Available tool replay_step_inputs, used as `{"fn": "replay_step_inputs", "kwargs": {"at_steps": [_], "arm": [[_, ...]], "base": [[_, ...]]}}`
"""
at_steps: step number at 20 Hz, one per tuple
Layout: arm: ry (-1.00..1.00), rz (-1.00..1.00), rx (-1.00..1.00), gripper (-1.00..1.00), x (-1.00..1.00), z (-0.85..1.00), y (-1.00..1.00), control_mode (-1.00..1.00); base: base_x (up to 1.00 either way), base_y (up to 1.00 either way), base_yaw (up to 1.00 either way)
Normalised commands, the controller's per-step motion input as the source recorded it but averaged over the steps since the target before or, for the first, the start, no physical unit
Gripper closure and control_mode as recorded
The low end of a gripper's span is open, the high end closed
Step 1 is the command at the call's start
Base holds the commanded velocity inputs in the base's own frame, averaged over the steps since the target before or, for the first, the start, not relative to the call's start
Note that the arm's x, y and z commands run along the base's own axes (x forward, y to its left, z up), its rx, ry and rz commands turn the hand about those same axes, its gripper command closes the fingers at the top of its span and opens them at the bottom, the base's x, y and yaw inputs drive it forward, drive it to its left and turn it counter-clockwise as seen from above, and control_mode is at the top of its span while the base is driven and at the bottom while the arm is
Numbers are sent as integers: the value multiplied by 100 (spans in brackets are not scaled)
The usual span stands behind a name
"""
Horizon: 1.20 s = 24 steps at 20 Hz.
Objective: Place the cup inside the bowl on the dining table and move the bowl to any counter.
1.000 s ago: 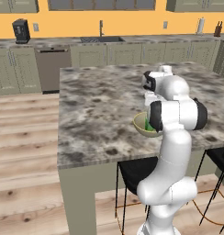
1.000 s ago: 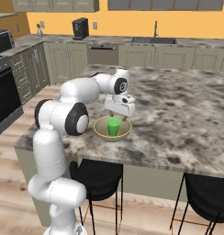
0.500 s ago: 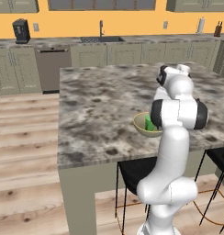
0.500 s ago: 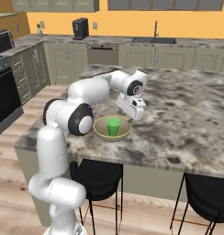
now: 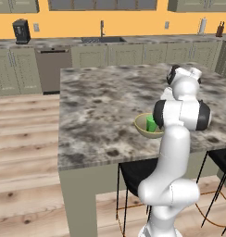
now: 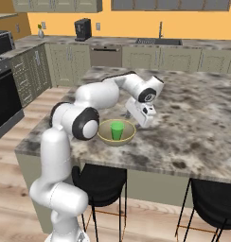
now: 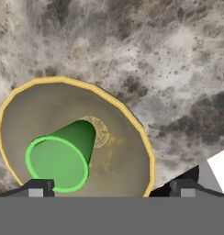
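The bright green cup [image 6: 117, 131] stands upright inside the olive-yellow bowl [image 6: 104, 133], near the front edge of the dining table [image 6: 193, 118]. My gripper [image 6: 146, 121] hangs open just right of the bowl, a little above the table top, holding nothing. In the hand view the cup [image 7: 58, 160] sits left of centre in the bowl [image 7: 123, 151], and my gripper [image 7: 111, 187] straddles the bowl's near rim with marble [image 7: 169, 69] beyond. From the left base view the bowl [image 5: 141, 125] and cup [image 5: 151, 124] peek out beside my arm.
Black bar stools [image 6: 101, 182] [image 6: 214, 203] stand under the table's front edge. The counter [image 6: 136, 45] with sage-green cabinets, a sink and a black coffee machine [image 6: 82, 29] runs along the back wall. A dark oven [image 6: 4, 94] is at far left.
My open gripper has swung from directly over the cup to the right of the bowl. Cup and bowl have stayed put.
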Motion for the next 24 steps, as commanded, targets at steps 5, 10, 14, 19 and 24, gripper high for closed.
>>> {"fn": "replay_step_inputs", "kwargs": {"at_steps": [5,10,14,19,24], "arm": [[0,12,0,-100,0,0,-3,-100],[0,23,0,-100,0,-5,0,-100],[-1,25,1,-100,0,-9,0,-100],[-3,14,1,-100,12,-31,-10,-100],[-15,7,18,-100,6,-24,-28,-100]], "base": [[0,0,0],[0,0,0],[0,0,0],[0,0,0],[0,0,0]]}}
